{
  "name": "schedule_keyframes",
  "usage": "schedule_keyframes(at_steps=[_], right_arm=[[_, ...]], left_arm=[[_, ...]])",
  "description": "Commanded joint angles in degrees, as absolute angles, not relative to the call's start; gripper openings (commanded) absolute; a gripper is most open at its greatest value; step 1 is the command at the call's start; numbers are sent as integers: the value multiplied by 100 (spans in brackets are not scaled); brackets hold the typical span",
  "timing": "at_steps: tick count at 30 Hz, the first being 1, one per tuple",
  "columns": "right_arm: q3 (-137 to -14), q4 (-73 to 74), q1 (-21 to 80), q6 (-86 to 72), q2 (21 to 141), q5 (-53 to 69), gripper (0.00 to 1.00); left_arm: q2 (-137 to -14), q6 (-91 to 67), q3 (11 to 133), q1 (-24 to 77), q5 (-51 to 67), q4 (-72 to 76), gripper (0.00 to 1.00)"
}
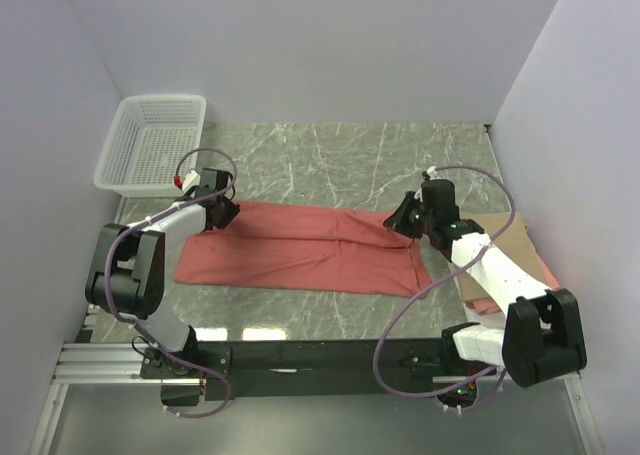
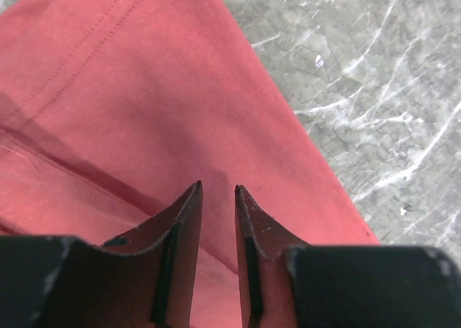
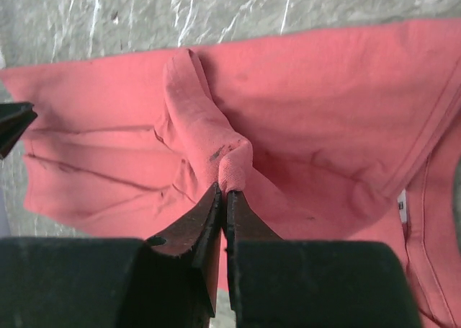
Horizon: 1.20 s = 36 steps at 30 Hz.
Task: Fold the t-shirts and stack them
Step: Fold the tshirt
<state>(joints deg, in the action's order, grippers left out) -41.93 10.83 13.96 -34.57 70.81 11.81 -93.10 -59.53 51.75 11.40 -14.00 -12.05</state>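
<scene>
The salmon-red t-shirt (image 1: pixel 300 250) lies folded into a long band across the marble table. My left gripper (image 1: pixel 222 215) hovers over its far left corner. In the left wrist view (image 2: pixel 217 189) the jaws stand a narrow gap apart, with nothing between them and the red cloth (image 2: pixel 144 90) below. My right gripper (image 1: pixel 400 218) is at the shirt's right end. In the right wrist view (image 3: pixel 224 192) it is shut on a pinched ridge of the red cloth (image 3: pixel 324 104), lifted slightly. A folded tan shirt (image 1: pixel 505 237) and a pink edge (image 1: pixel 483 305) lie under the right arm.
A white plastic mesh basket (image 1: pixel 152 145) stands at the far left corner. Grey walls close in the table on three sides. The arm bases and a black rail (image 1: pixel 300 355) run along the near edge.
</scene>
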Motion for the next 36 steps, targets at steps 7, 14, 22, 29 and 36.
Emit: schedule_keyframes(at_steps=[7,14,22,29,36], right_arm=[[-3464,1072,1485,-3261,6074,1433,2],[-2927,1099,1494,-3261,5511,1608,2],[-2312,1081,1494,-3331,5080,1652,2],[-1987,1116,1547,-3550,4904,1557,6],[-1969,1257,1731,-3761,4913,1231,23]], left_arm=[[-8728,-5915,4790,888,-1485,-1169,30],[-8517,-5880,4527,756,-1459,-1134,30],[-8385,-5827,4421,738,-1424,-1064,30],[-8253,-5625,4456,738,-1055,-783,32],[-8349,-5134,4596,975,157,-54,37]])
